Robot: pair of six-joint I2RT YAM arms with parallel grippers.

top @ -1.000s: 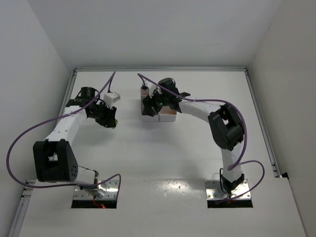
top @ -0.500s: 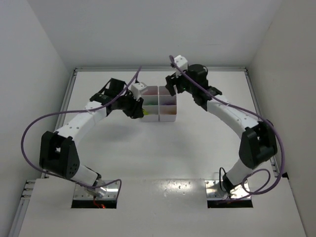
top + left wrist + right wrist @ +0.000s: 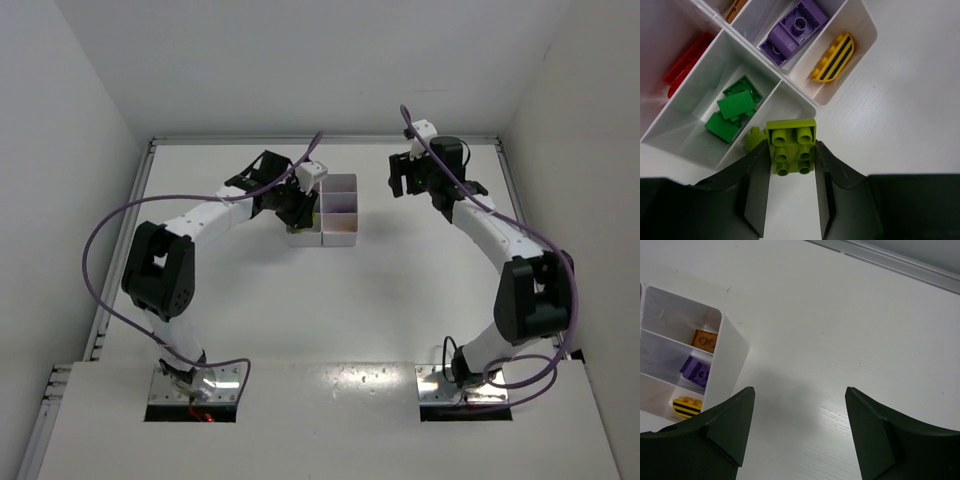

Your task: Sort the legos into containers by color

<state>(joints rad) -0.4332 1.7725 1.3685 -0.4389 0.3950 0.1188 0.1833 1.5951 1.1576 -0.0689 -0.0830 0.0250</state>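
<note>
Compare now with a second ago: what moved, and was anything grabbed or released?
The left gripper swung rightward from open table to the left side of the tray, already holding a lime brick. The right gripper pulled back from over the tray to bare table on its right, jaws open and empty; no release is visible. The tray stayed put.
</note>
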